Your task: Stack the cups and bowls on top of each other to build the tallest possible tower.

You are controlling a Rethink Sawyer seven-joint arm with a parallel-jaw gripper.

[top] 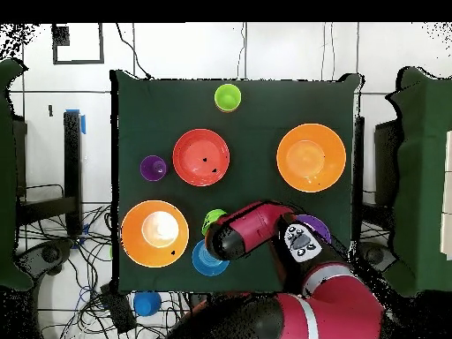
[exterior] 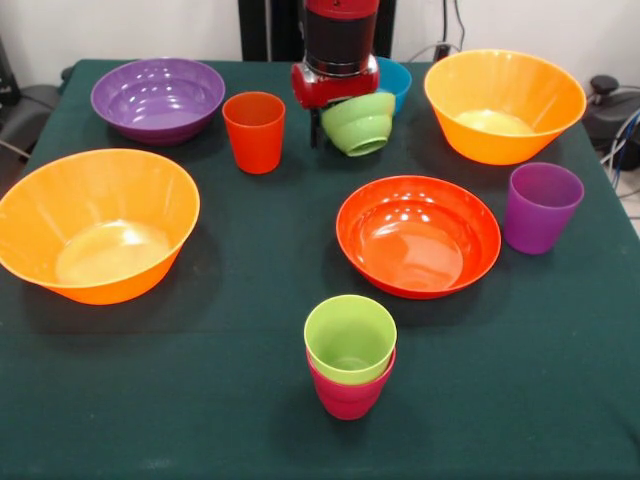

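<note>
Going from the left edge of the dark green table (exterior: 560,400) in the front view, a large glossy orange plastic bowl (exterior: 97,224) sits near that edge, and a glossy purple plastic bowl (exterior: 158,98) sits near the far left corner. Beside it an orange-red plastic cup (exterior: 254,132) stands upright. Near the near edge, in the middle, a lime green plastic cup (exterior: 349,338) is nested in a crimson plastic cup (exterior: 347,394). At the far edge the red and black claw (exterior: 334,84) is open at a small lime green plastic bowl (exterior: 359,123), tilted and on the table, in front of a small blue plastic bowl (exterior: 394,80). Then come a red-orange plastic bowl (exterior: 418,235) near the middle, a second large orange plastic bowl (exterior: 504,104) at the far right corner, and a purple plastic cup (exterior: 541,207) near the right edge.
</note>
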